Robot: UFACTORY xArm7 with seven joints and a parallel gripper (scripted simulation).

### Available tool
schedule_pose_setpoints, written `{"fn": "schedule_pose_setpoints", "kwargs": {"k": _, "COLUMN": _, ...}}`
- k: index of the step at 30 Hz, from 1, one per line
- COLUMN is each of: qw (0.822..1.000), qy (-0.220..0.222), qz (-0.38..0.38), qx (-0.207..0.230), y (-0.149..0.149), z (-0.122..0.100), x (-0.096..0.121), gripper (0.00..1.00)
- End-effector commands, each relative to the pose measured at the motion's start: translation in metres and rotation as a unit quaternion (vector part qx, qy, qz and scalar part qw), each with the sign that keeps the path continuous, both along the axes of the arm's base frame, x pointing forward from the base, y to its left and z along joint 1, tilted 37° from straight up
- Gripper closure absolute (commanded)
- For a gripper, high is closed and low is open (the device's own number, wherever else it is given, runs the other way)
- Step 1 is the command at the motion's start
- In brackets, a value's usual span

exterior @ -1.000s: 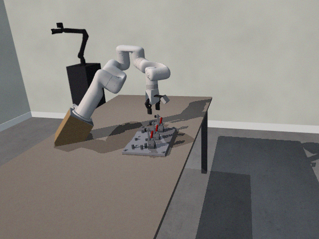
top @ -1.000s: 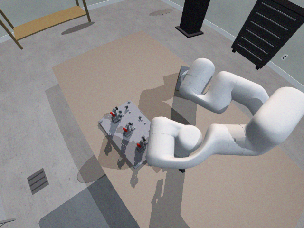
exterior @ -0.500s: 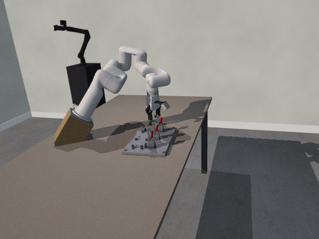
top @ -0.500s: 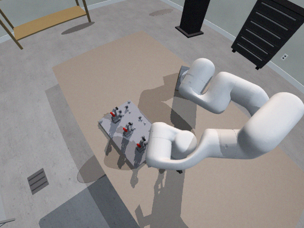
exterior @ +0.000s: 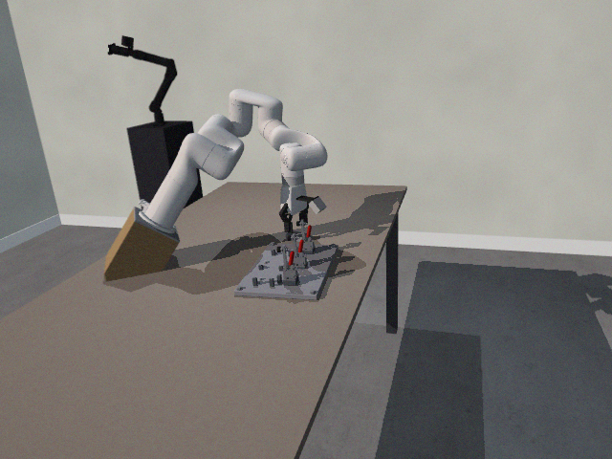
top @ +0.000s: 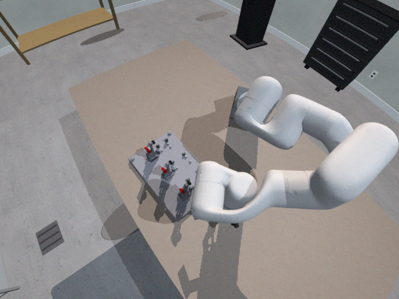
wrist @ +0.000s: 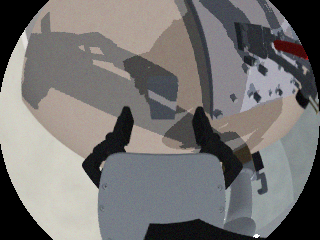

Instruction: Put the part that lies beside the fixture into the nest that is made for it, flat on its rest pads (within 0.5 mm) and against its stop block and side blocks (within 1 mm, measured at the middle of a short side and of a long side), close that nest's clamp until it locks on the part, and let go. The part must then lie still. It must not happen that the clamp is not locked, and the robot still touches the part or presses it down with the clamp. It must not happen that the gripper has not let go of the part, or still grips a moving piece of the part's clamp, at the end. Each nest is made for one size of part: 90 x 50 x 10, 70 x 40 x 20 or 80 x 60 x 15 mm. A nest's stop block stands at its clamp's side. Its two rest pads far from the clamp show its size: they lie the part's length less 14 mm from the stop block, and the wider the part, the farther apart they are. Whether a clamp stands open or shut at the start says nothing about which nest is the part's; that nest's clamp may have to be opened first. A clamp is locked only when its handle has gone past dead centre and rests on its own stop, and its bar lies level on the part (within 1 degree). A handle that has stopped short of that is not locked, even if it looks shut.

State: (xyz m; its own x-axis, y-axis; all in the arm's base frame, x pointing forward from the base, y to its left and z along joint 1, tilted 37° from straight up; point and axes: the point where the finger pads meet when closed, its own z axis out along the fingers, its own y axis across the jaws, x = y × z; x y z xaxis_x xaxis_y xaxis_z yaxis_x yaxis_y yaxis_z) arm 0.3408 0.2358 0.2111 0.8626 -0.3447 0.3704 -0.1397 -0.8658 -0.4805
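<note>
Wedge-shaped base block (top: 235,112) (exterior: 138,247): wood-brown sides, grey top plate. Jointed arm (top: 274,189) (exterior: 172,197): smooth, white, rounded tubular links. Gripper (top: 235,224) (exterior: 295,229) (wrist: 163,113): black angular fingers, grey body; open, fingers wide apart, holding nothing. Fixture plate (top: 177,144) (exterior: 264,278) (wrist: 225,85): flat, pale grey, rectangular, with small dark grey blocks and pads. Three toggle clamps, dark grey metal, handles cylindrical and red: first handle (top: 147,149) (exterior: 290,257), middle handle (top: 164,169) (exterior: 300,246), third handle (top: 182,190) (exterior: 309,230) (wrist: 292,49), nearest the gripper. Whether any was locked could not be told.

Room, from the left of the top view: wooden shelf (top: 64,28), plain tan board; slatted grey floor grate (top: 50,237); mottled grey floor (top: 32,128) (exterior: 434,395); table (top: 128,96) (exterior: 148,345) (wrist: 150,30), matt tan-brown top, crossed by hard-edged shadows; black pedestal (top: 254,25) (exterior: 148,163), box-shaped; black drawer cabinet (top: 354,42), pale bar handles. Walls were pale grey-green.

Part (wrist: 162,87): blue-grey, rectangular block, plain-faced, crossed by a lighter diagonal band. It lay on the table beside the fixture plate, outside every nest, and appeared in the wrist view beyond and between the fingertips. Its thickness could not be told.

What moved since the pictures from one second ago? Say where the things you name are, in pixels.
The gripper (exterior: 295,230) (wrist: 163,113) came down, closer to the tabletop (top: 290,251) (exterior: 148,356) (wrist: 100,65). It took hold of nothing and let go of nothing; it is open. The fixture plate (top: 154,180) (exterior: 247,292) (wrist: 227,107) and its three red handles (top: 164,170) (exterior: 300,246) stayed put.
</note>
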Motion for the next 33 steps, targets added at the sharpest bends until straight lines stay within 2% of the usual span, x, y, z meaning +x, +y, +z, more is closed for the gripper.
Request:
{"fn": "schedule_pose_setpoints", "kwargs": {"k": 1, "qw": 1.0, "qy": -0.001, "qz": 0.0, "qx": 0.001, "y": 0.0, "z": 0.001, "x": 0.0, "gripper": 0.0}}
{"fn": "schedule_pose_setpoints", "kwargs": {"k": 16, "qw": 1.0, "qy": -0.001, "qz": 0.0, "qx": 0.001, "y": 0.001, "z": 0.0, "x": 0.001, "gripper": 0.0}}
{"fn": "schedule_pose_setpoints", "kwargs": {"k": 33, "qw": 1.0, "qy": -0.001, "qz": 0.0, "qx": 0.001, "y": 0.009, "z": -0.018, "x": 0.012, "gripper": 0.0}}
